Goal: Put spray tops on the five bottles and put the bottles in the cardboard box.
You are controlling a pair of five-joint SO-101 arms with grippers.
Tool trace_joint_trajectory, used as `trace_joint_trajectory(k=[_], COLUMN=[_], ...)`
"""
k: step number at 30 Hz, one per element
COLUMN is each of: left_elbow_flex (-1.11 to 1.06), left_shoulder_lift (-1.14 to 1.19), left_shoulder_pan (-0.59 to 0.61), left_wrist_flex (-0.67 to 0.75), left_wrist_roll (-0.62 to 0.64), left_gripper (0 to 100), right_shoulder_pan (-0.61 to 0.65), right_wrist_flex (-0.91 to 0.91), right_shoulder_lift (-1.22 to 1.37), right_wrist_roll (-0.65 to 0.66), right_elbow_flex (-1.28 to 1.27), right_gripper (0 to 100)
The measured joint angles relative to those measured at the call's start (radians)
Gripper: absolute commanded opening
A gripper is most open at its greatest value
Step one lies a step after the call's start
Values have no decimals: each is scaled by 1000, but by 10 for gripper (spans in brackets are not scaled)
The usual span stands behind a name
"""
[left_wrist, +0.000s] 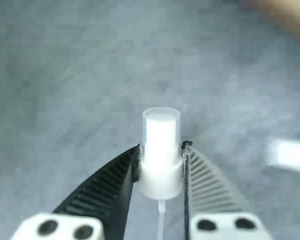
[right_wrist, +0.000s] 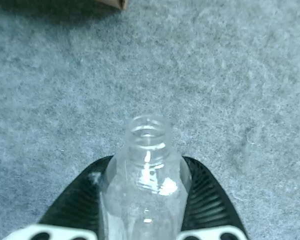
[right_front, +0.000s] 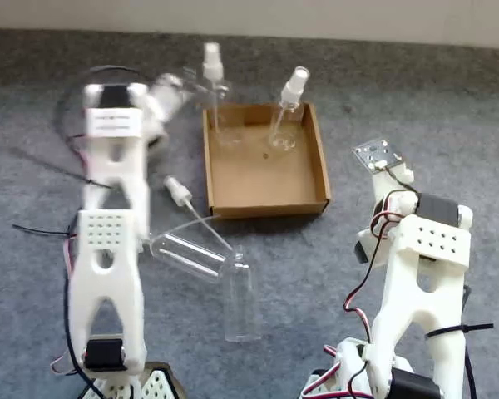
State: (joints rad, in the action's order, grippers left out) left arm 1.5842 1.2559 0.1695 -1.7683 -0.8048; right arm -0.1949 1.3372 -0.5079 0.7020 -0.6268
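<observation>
Spreading up to a pale wall strip (right_front: 316, 17) along the frame's top edge, grey carpet (right_front: 449, 100) holds one cardboard box (right_front: 266, 208) at upper centre and five clear bottles. Two stand capped in the box, one (right_front: 220, 125) at its left wall and one (right_front: 284, 125) at back right. Below its lower left corner two lie open (right_front: 239, 303), and the right gripper (right_wrist: 147, 162) clamps an open-necked one (right_wrist: 146, 190). Four spray tops can be counted: those two, a loose one (right_front: 180, 191) left of the box with its tube crossing a lying bottle, and one (left_wrist: 161, 145) pinched by the left gripper (left_wrist: 161, 157).
</observation>
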Motion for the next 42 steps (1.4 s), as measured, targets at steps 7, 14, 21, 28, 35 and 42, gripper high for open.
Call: trace_joint_trajectory(k=[7,14,21,28,35,42], left_elbow_flex=[26,28,28,28,-63,-634], left_shoulder_lift=[-87,-316,-388,-552,-907,-1448], left_shoulder_pan=[110,184,259,262,238,-12], left_wrist_flex=[-2,-5,-6,-6,-6,-6], left_wrist_roll=[175,249,319,543,652,657], left_gripper=[42,42,42,42,42,42], right_shoulder_pan=[43,117,138,302,617,680], right_wrist_flex=[-37,-32,-28,-206,-439,-755], right_shoulder_lift=[-2,-2,-2,-117,-262,-428], right_wrist_roll=[0,0,-11,-253,-422,-529], right_elbow_flex=[9,150,192,239,178,-150], right_gripper=[4,4,4,4,4,4])
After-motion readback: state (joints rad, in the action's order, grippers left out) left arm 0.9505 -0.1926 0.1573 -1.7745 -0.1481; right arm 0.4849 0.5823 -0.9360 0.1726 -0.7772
